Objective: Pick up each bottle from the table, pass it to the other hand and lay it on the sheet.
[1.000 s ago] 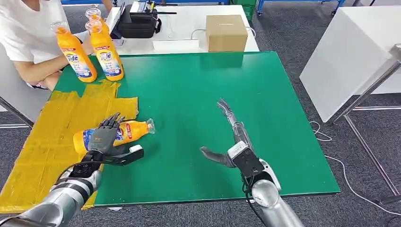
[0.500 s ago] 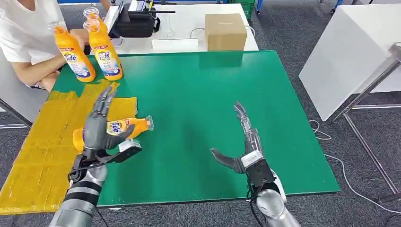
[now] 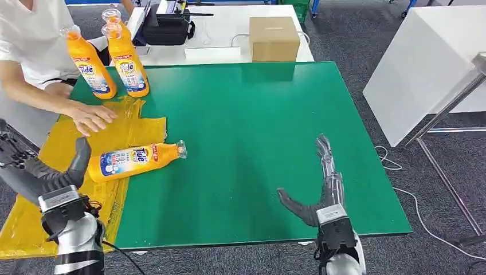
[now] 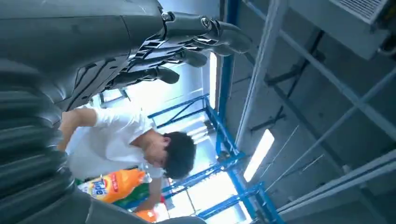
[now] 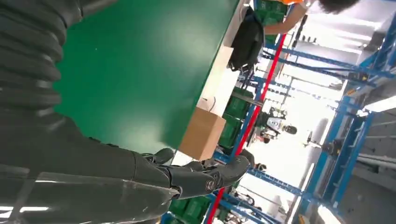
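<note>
- My left hand (image 3: 54, 177) is off past the table's left edge, raised high and near me, fingers apart and holding nothing. The left wrist view shows the same thing, dark fingers (image 4: 187, 42) spread against the ceiling.
- My right hand (image 3: 321, 192) hovers over the green table top (image 3: 258, 126) near its front right part, fingers stretched forward, thumb out to the side, nothing in it.
- One orange plastic detergent bottle with a clear cap (image 3: 136, 160) lies flat, body on the crinkly yellow sheet (image 3: 57, 154) and its cap end poking over the sheet's edge onto the green. I'd call that one placed.
- Its long axis runs roughly left to right, cap towards the table's middle, tilted a touch away from me.
- Next targets: three upright orange bottles (image 3: 106, 57) at the far left corner, just beside each other and close to the sheet's far edge.
- They sit up and left of my right hand, ahead and a little right of my left, and my left hand is clearly the nearer one; the right is well apart from them.
- Labels read "Tide" on three of the bottles; the smaller print is too tiny to make out.
- A person's hand (image 3: 89, 117) rests on the sheet between the lying bottle and the standing bottles, so I'd watch for that on the reach.
</note>
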